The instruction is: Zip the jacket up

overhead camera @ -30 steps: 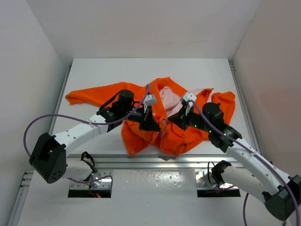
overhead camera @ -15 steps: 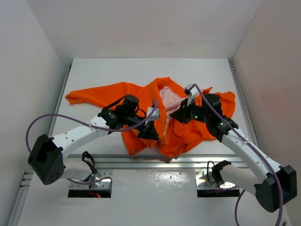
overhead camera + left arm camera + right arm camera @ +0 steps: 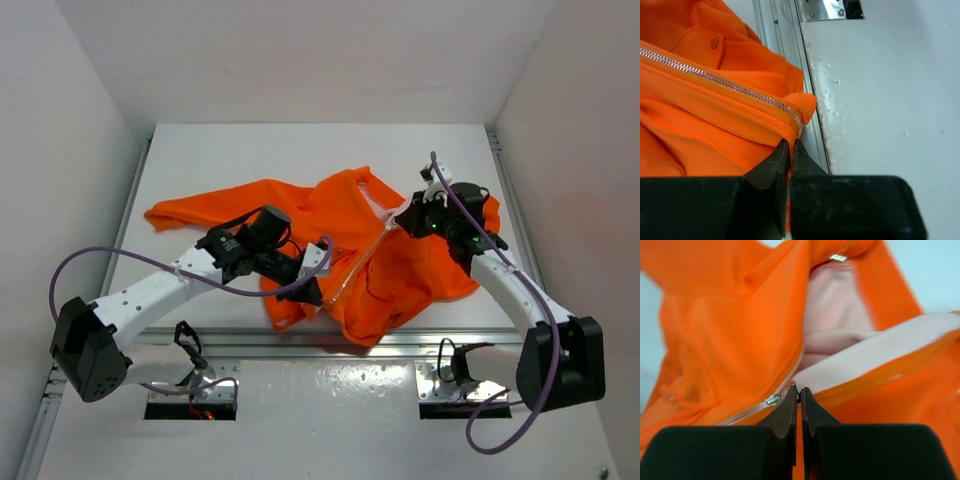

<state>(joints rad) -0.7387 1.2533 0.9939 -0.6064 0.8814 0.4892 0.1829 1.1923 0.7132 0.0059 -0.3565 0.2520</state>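
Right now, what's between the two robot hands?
The zipper of the jacket, stretched in a straight line from the left gripper to the right gripper. The top view shows it best.

Bare surface [image 3: 300, 150] left open behind jacket [image 3: 330, 215]. Middle blocked by jacket, with zipper line [image 3: 362, 262] stretched between left tool [image 3: 318, 292] and right tool [image 3: 404, 222]. Sides closed by walls [image 3: 70, 150].
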